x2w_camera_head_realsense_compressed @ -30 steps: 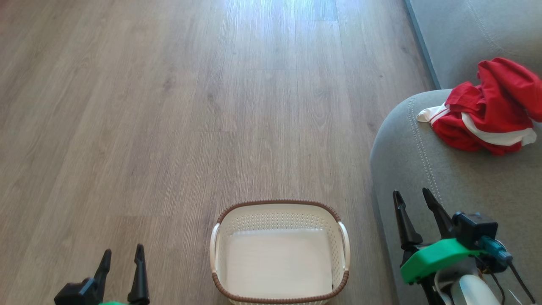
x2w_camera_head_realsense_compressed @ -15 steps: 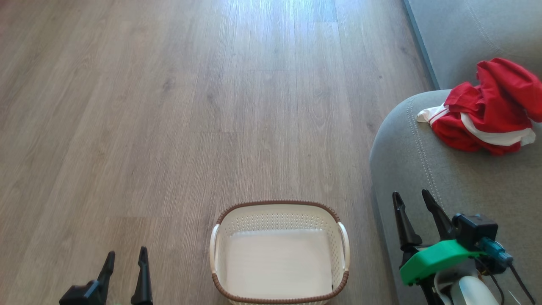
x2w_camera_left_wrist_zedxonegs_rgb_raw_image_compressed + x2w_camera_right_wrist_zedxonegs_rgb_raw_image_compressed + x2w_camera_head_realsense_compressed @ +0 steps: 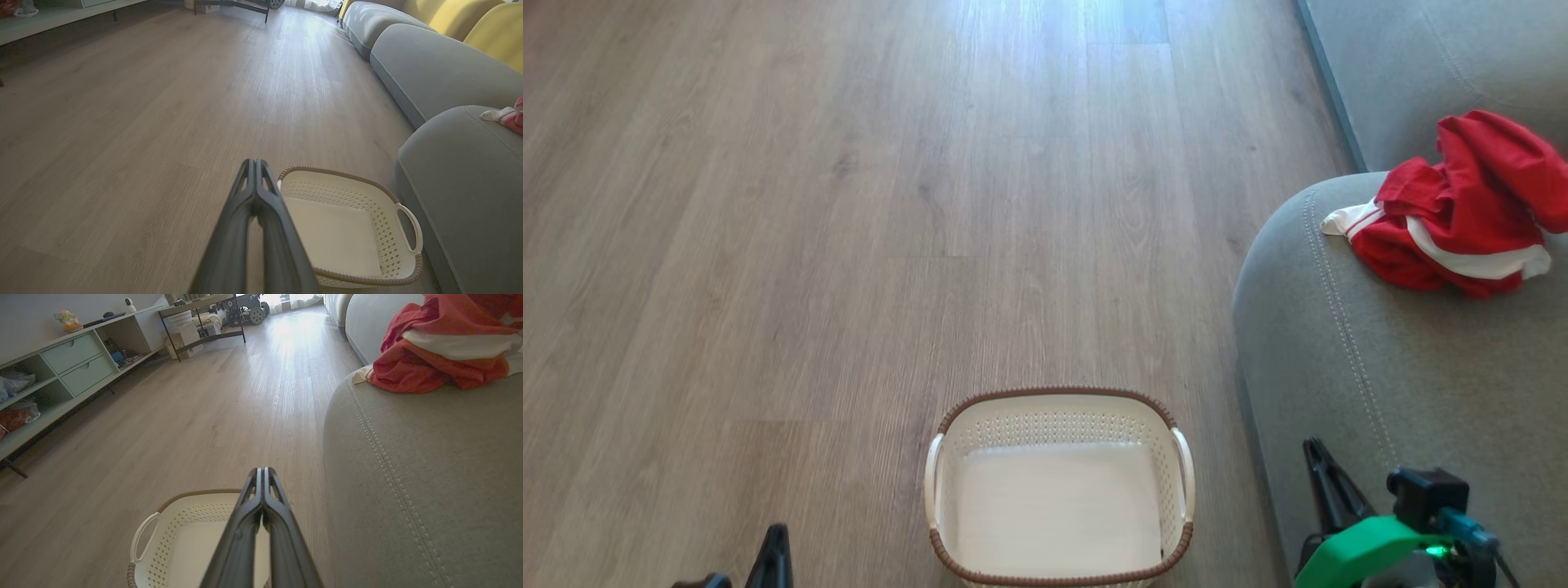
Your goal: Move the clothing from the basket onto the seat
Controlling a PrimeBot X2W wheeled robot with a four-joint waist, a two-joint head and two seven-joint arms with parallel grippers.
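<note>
The cream basket (image 3: 1058, 394) stands on the floor with nothing inside; its perforated wall (image 3: 347, 195) and a white handle (image 3: 143, 535) appear in the wrist views. The red clothing with white trim lies bunched together on the grey seat (image 3: 1372, 384) at the right. The clothing (image 3: 445, 347) rests well beyond my right gripper. My left gripper (image 3: 774, 551) is low at the left of the basket, and its fingers (image 3: 255, 163) are shut on nothing. My right gripper (image 3: 1319, 461) is over the seat's front edge, fingers (image 3: 261, 471) shut and empty.
Wood floor (image 3: 931, 204) stretches ahead and to the left. A second grey sofa cushion (image 3: 1421, 57) lies behind the seat, with yellow back cushions (image 3: 449, 16). A low shelf unit with drawers (image 3: 73, 359) and a metal-legged table (image 3: 204, 318) stand far off.
Both grippers have sunk toward the bottom edge of the head view and their fingers have gone from apart to together. Basket and clothing have stayed put.
</note>
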